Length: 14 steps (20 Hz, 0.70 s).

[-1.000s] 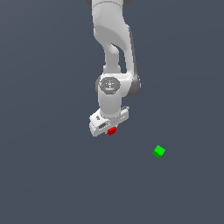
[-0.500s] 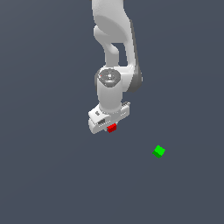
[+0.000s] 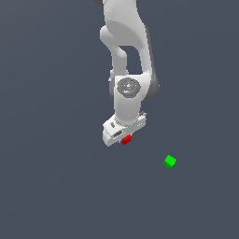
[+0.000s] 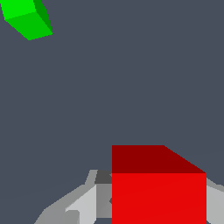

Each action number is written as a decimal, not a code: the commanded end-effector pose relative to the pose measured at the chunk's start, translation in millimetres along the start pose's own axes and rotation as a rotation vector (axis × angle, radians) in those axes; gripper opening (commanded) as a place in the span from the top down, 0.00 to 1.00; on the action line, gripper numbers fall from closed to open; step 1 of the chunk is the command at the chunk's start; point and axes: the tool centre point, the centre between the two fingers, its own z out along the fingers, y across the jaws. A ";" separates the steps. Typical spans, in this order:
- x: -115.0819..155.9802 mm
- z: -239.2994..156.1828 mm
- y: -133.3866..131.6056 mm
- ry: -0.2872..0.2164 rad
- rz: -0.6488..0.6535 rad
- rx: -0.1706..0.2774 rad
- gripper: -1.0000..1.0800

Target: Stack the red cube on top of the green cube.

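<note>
With my end effector [image 3: 125, 138] clamped on the small solid red cube [image 3: 126, 139], I should centre it squarely above the small solid green cube [image 3: 170, 161] before lowering.

A single flat ground surface [image 3: 51, 186] is being shown in the exterior view, rendered in one plain dark slate blue-grey that is being carried to every edge of the picture. No seam, wall line, horizon or corner is being marked on it, so where the ground ends cannot be told. No texture, pattern or grid is being displayed. The lighting is being spread evenly and softly; hardly any shading is being laid across the ground. In the wrist view the same unbroken dark blue-grey ground [image 4: 131, 78] is being seen as a smooth, uniform field.
</note>
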 end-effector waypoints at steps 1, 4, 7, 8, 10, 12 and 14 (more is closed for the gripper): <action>14.7 3.8 -12.1 0.001 -0.001 0.000 1.00; 35.3 9.5 -28.5 0.001 -0.001 0.000 1.00; 57.8 15.8 -46.0 0.000 0.000 0.000 1.00; 65.7 18.0 -52.1 0.000 0.000 0.000 1.00; 81.6 22.3 -64.4 0.000 0.000 0.000 1.00; 96.8 26.4 -76.0 0.000 0.000 0.000 1.00; 110.8 30.1 -86.6 0.000 0.000 0.000 1.00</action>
